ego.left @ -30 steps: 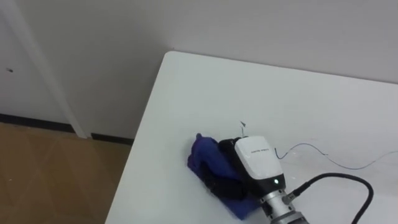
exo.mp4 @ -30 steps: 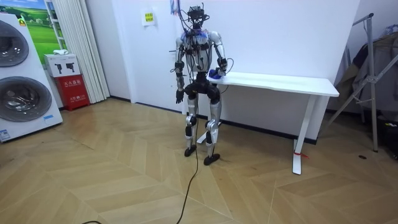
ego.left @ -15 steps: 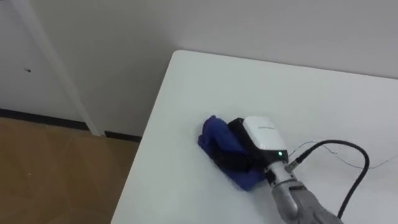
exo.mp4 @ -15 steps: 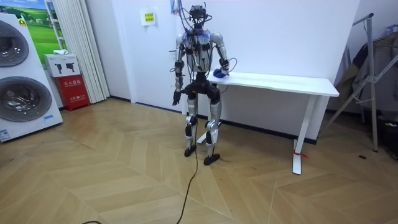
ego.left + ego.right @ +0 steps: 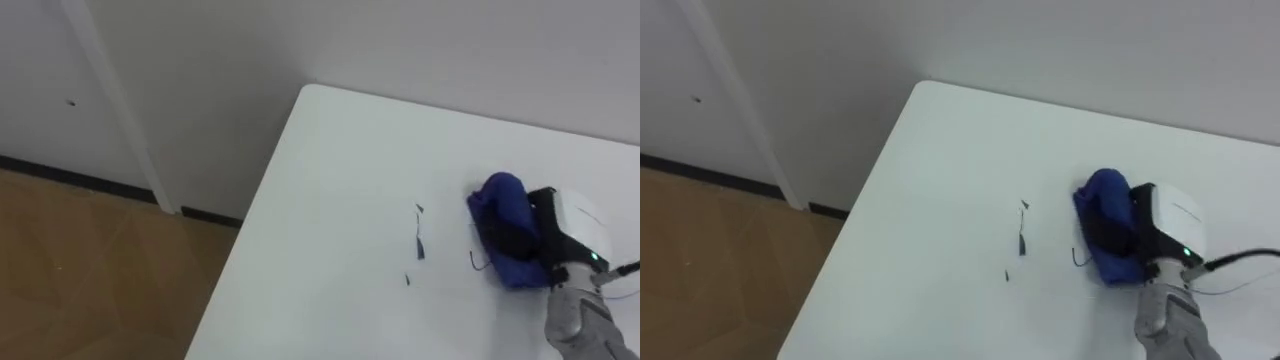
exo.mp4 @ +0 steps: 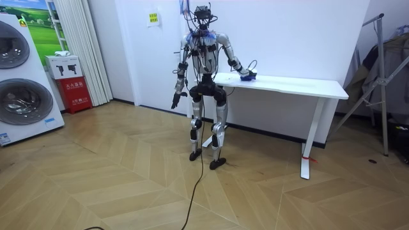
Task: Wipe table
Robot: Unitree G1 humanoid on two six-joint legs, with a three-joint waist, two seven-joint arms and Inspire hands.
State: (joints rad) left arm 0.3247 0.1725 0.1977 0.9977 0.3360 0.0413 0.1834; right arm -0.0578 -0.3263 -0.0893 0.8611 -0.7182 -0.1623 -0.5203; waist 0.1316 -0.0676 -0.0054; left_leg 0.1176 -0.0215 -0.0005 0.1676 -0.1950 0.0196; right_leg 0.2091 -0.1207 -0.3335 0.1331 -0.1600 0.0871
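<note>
Presently the right hand (image 5: 572, 222), fingers (image 5: 522, 240) curled over the blue cloth (image 5: 500, 210) at 3 o'clock on the table (image 5: 340, 180), should press flat and sweep toward the dark marks (image 5: 420, 248) at its 9 o'clock.

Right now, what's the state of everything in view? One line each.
blue cloth: bunched up, lying on the table under the right hand.
right hand: on top of the cloth, arm stretched out over the table.
left hand: hanging at the robot's side, away from the table.
table: white top, with small dark marks just left of the cloth.
</note>
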